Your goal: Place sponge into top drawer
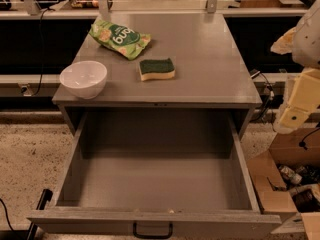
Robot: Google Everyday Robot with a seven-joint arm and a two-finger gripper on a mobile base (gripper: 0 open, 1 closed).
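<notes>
The sponge [157, 69] lay on the cabinet top [212, 59], the drawer [160, 181] stood open to receive it, and the gripper [299, 103] hung far right, its width impossible to tell.

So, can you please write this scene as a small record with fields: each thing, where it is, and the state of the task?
item to move: small rectangular green-and-yellow sponge, lying flat on the grey cabinet top
goal: wide grey metal top drawer with a black handle, pulled open
neighbours: round white bowl left of the sponge, green snack bag behind it, both apart from it
hand: robot's hand at the right edge, beside the cabinet, away from the sponge
task state: sponge not yet in the drawer
</notes>
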